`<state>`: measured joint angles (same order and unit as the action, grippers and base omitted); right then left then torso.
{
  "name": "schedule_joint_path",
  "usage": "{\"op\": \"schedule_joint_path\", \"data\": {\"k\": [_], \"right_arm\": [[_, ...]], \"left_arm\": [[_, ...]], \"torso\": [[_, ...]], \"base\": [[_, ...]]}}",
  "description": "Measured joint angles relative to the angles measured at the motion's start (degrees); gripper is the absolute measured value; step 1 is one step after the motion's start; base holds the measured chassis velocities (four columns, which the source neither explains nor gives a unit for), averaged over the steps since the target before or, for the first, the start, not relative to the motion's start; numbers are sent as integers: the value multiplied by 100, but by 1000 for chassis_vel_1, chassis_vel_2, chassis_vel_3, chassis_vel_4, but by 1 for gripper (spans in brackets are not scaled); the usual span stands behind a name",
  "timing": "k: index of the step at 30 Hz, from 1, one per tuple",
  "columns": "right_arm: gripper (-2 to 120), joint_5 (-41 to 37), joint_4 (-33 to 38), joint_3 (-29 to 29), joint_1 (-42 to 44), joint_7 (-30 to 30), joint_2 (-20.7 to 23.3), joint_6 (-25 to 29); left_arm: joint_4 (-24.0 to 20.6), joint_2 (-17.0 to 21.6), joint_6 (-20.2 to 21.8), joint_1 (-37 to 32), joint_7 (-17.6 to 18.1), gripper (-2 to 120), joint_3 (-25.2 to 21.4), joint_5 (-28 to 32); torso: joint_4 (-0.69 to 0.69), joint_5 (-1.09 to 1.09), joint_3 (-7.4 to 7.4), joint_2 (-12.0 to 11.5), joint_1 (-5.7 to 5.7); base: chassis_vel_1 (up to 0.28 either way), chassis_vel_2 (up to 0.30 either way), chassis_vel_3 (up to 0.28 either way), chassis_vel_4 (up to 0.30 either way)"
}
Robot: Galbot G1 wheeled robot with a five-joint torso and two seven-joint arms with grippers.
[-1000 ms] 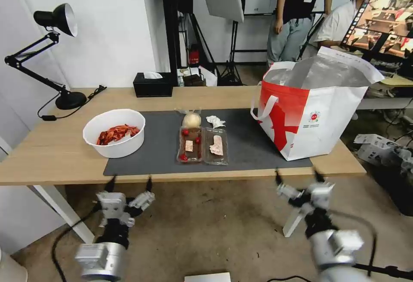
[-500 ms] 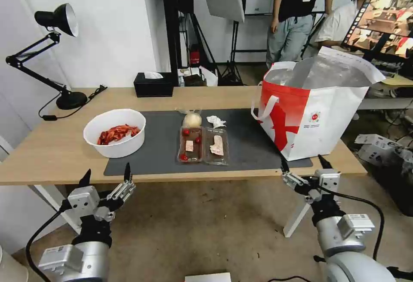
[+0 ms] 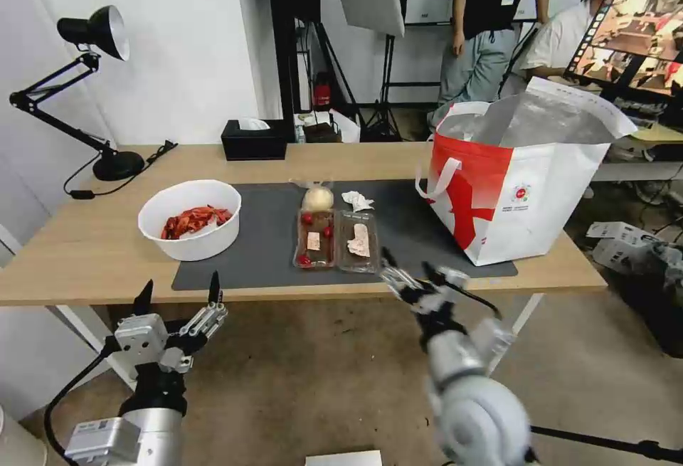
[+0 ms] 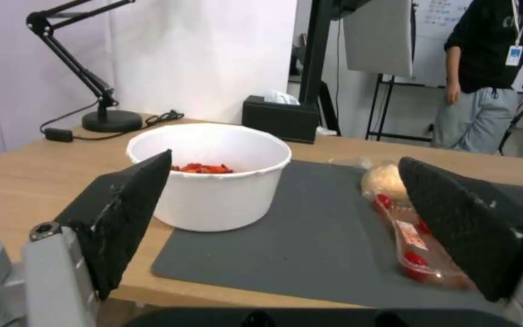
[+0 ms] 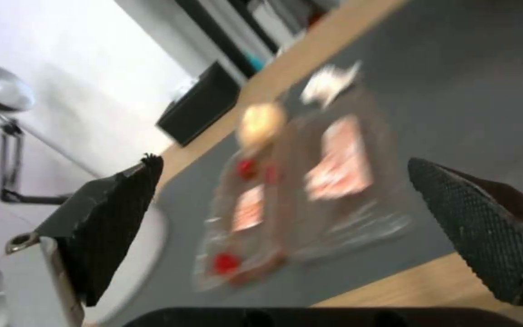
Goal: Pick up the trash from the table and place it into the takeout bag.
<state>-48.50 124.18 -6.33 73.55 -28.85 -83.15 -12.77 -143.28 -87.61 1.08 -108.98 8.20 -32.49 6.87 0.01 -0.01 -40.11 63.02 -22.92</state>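
On the dark mat (image 3: 267, 256) of the table (image 3: 85, 238) lies the trash. It is a clear clamshell tray (image 3: 334, 240) with food scraps, a bagged pale bun (image 3: 317, 198), a crumpled white tissue (image 3: 356, 200) and a white bowl (image 3: 189, 219) of red shells. The red-and-white takeout bag (image 3: 519, 188) stands open at the right end. My right gripper (image 3: 405, 261) is open at the table's front edge, just short of the tray (image 5: 310, 195). My left gripper (image 3: 179, 284) is open in front of the table edge, facing the bowl (image 4: 210, 181).
A black tissue box (image 3: 252, 140) and a black desk lamp (image 3: 107, 160) stand along the table's far side. Beyond the table are light stands, a monitor (image 3: 637, 32) and people. Boxes and cables lie on the floor at the right.
My right arm has swung left from in front of the takeout bag to the table edge in front of the tray. The left gripper has barely moved.
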Motion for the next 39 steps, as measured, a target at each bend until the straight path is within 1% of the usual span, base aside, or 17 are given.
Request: {"op": "schedule_joint_path", "data": {"k": [1,2,4,5,7,8,10,11,12,15,18,26,39], "right_arm": [[100,-483,-107,151,-162,-283,-151,1],[100,-748,-164,232,-243,-453,-247,17],[100,-893,-201,279,-285,-552,-301,37],[100,-1250,-293,401,-374,-783,-452,139],[100,-1559,-383,477,-453,-967,-589,296],[100,-1559,-383,477,-453,-967,-589,296],[100,-1963,-500,550,-619,-1249,-689,585],[100,-1963,-500,550,-619,-1249,-689,585],[100,-2138,-585,538,-741,-1369,-707,747],[100,-2294,-651,443,-836,-1456,-707,825],[100,-2809,-730,231,-995,-1714,-702,863],[100,-3276,-926,52,-1174,-1934,-698,933],[100,-3529,-1236,-163,-1382,-1862,-694,964]], "left_arm": [[-1,-3,1,-32,-4,100,-2,-32],[-1,-4,2,-51,-6,100,-6,-51],[-1,-4,2,-61,-7,100,-7,-61],[-1,-6,2,-88,-8,100,-16,-82],[-1,-8,2,-106,-9,100,-27,-93],[-1,-8,2,-106,-9,100,-27,-93],[-1,-10,2,-123,-9,100,-38,-110],[-1,-10,2,-123,-9,100,-38,-110],[-1,-13,2,-126,-9,100,-45,-122],[-1,-19,2,-123,-9,100,-55,-132],[-1,-36,2,-93,-9,100,-70,-138],[-1,-38,0,-86,10,100,-88,-142],[2,-41,-29,-102,29,100,-96,-162]], "torso": [[0,0,0,0,0],[0,-1,0,0,0],[0,0,0,0,0],[0,0,0,0,0],[0,0,0,0,0],[0,0,0,0,0],[0,0,0,0,0],[0,0,0,0,0],[0,1,0,0,0],[-1,1,0,0,0],[-1,1,0,0,0],[0,2,1,0,0],[0,2,1,0,1]], "base": [[0,0,0,0],[0,0,0,0],[0,0,0,0],[0,0,0,0],[0,0,0,0],[0,0,0,0],[0,0,0,0],[0,0,0,0],[0,0,0,0],[0,0,0,0],[0,0,0,0],[0,0,0,0],[0,0,0,0]]}}
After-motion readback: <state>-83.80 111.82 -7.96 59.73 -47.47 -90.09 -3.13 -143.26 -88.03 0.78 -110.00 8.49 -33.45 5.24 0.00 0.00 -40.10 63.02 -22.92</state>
